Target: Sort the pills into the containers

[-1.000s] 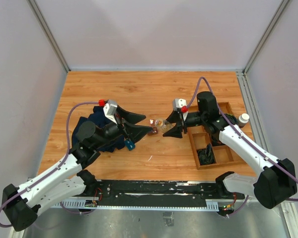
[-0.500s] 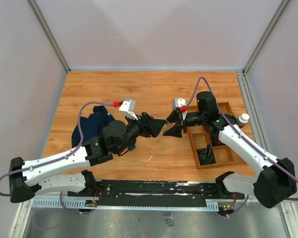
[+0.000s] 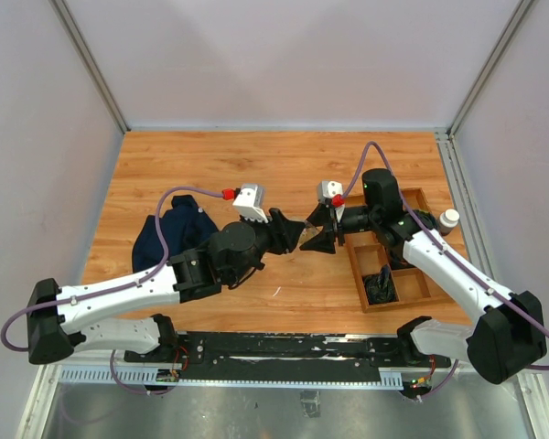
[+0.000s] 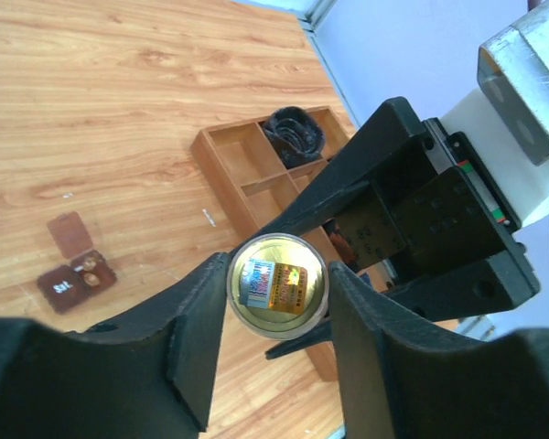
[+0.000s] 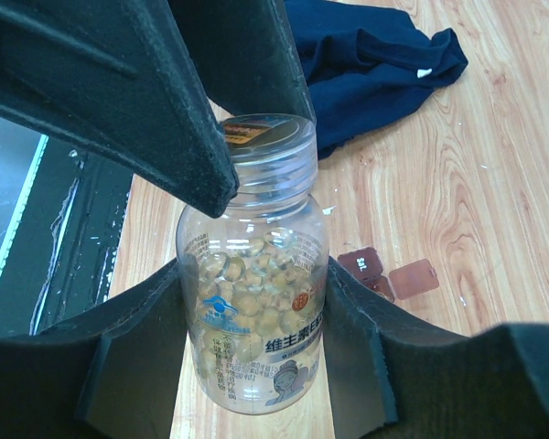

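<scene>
- The pill bottle [image 5: 276,358] is clear round plastic with a ribbed neck and a printed label. It is about half full of small glossy amber pills [image 5: 242,283].
- The right gripper [image 5: 252,294] is partly closed and clamps the bottle's body, holding it above the middle of the tabletop [image 4: 119,91].
- The left gripper [image 4: 279,276] is narrowed, with a matte black finger against each side of the bottle's cap.
- The container [image 4: 73,278] is a small dark reddish-brown plastic box. It lies open on the wood-grain tabletop, at 9 o'clock of the cap in the left wrist view. Its flat lid is swung out, and one compartment holds a couple of pale pills.
- A divided wooden tray [image 4: 221,151] sits at 3 o'clock of the bottle in the top view. One of its compartments holds a crumpled black thing [image 4: 291,131].
- A rumpled navy cloth [image 5: 375,64] lies at 9 o'clock.
</scene>
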Robot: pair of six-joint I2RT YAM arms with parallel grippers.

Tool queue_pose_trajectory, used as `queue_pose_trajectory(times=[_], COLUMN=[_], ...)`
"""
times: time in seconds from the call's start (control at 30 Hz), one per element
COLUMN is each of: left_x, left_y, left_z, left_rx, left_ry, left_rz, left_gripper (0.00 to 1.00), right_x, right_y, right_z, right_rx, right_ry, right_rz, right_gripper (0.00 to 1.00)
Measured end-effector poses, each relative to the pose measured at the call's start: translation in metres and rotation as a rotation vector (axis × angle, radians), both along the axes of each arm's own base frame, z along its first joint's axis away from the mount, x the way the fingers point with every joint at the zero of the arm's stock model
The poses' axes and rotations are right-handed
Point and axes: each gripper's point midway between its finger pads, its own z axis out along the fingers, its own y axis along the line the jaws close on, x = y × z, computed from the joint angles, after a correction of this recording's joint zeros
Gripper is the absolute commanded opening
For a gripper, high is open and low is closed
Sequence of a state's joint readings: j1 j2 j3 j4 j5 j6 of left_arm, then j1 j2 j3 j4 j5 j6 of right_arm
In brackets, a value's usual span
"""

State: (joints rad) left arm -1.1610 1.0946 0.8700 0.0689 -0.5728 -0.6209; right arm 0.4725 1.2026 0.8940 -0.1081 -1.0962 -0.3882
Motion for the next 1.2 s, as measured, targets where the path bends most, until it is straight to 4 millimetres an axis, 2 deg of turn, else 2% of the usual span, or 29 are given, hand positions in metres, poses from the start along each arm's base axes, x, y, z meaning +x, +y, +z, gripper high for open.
queue_pose_trajectory(times=[0.13, 0.37, 0.6, 0.8, 1.07, 1.2], left_x=[0.001, -0.003, -0.004, -0.006, -0.016, -0.019], left_y=[0.000, -0.005, -0.005, -0.015, -0.018, -0.017], left_z=[-0.001, 0.000, -0.003, -0.005, 0.004, 0.007], left_rx=[0.013, 0.043, 0.022, 0.088, 0.113, 0.136], left_ry=[-0.008, -0.050, -0.123, -0.221, -0.394, -0.459], left_rz=[0.000, -0.077, -0.292, -0.448, -0.626, -0.687], left_gripper=[0.27, 0.20, 0.20, 0.19, 0.20, 0.25], right_x=[0.001, -0.001, -0.002, -0.006, -0.015, -0.017], right_y=[0.000, 0.000, 0.000, -0.002, -0.002, -0.001], right_z=[0.000, 0.000, 0.000, -0.004, 0.002, 0.005], right_rx=[-0.002, 0.001, 0.003, -0.011, 0.012, 0.024], right_ry=[-0.001, 0.002, 0.008, 0.042, 0.054, 0.045], right_rz=[-0.004, 0.003, 0.010, 0.009, 0.044, 0.058], right_gripper=[0.02, 0.01, 0.01, 0.01, 0.01, 0.01])
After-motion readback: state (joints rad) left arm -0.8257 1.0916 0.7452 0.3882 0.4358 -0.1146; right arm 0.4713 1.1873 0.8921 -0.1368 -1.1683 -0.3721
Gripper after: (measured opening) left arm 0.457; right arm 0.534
